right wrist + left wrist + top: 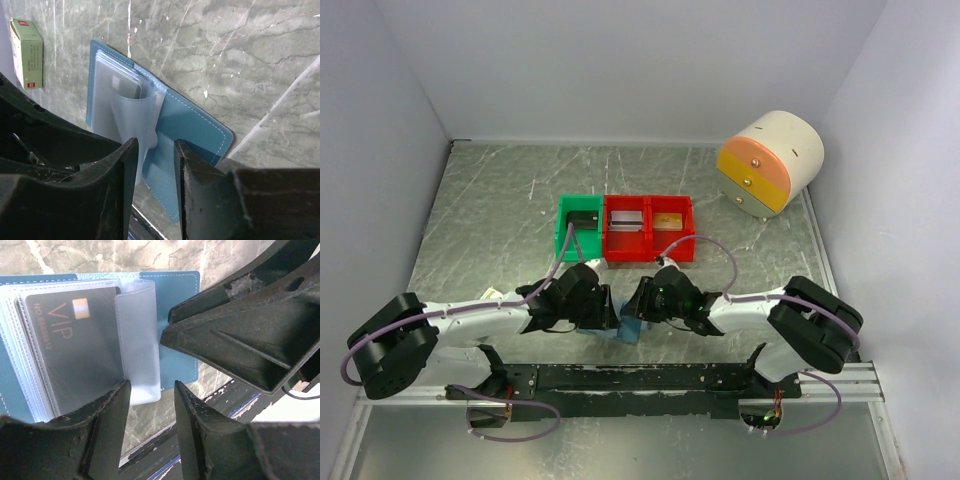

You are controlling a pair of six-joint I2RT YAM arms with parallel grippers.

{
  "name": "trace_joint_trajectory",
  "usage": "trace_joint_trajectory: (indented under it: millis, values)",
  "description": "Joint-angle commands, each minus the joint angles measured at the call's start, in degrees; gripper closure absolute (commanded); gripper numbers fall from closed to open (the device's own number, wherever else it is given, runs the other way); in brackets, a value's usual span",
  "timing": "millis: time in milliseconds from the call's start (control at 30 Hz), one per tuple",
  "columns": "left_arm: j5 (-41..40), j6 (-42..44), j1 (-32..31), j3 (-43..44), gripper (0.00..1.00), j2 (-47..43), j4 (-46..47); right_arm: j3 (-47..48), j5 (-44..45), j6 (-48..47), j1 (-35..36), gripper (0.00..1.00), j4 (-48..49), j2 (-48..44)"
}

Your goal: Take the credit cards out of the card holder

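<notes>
The slate-blue card holder point(631, 331) lies open on the table between the two wrists. In the left wrist view its blue cover point(177, 295) carries a stack of translucent sleeves point(137, 340), and a dark grey credit card point(75, 350) marked VIP sits inside them. My left gripper point(151, 385) is open at the holder's near edge; a sleeve's end and the cover's edge show between its fingers, with table below, and one finger overlaps the sleeves. My right gripper point(155, 144) is open over the cover point(190, 125), beside a bulging sleeve point(132, 117). A card's grey corner point(127, 87) peeks out.
A green bin point(580, 228) and two red bins point(648, 228) stand behind the grippers. A cream and orange drawer unit point(770, 163) is at the back right. A small cream-and-red box point(27, 52) lies to the holder's left. The black base rail point(650, 378) runs just below the holder.
</notes>
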Motion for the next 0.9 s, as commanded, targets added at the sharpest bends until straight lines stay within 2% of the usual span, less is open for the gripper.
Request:
trace_joint_trajectory:
  millis: [0,233,533,633,767,867]
  values:
    - [1.7,-0.7,-0.4,-0.4,0.49,0.3,3.9,-2.0,0.4,0.5,0.3,0.61,-1.2,-1.8]
    - [2.4,-0.8,-0.3,-2.0,0.50,-0.3,5.3,-0.3,0.0,-0.8,0.3,0.42,-1.8,-3.1]
    - [3.0,0.0,-0.4,-1.8,0.51,-0.5,5.7,5.6,2.3,-2.4,1.5,0.41,-10.1,3.6]
    - [1.8,0.6,-0.4,-1.2,0.50,-1.6,3.7,5.6,3.1,-2.1,1.6,0.48,-10.7,4.0]
    - [-3.0,2.1,-0.4,0.9,0.48,-5.2,-3.4,2.8,3.1,-0.4,1.4,0.67,-7.3,3.4]
    - [-6.9,2.8,-0.3,1.9,0.45,-9.3,-8.9,1.1,2.5,0.1,1.2,0.70,-4.3,3.3]
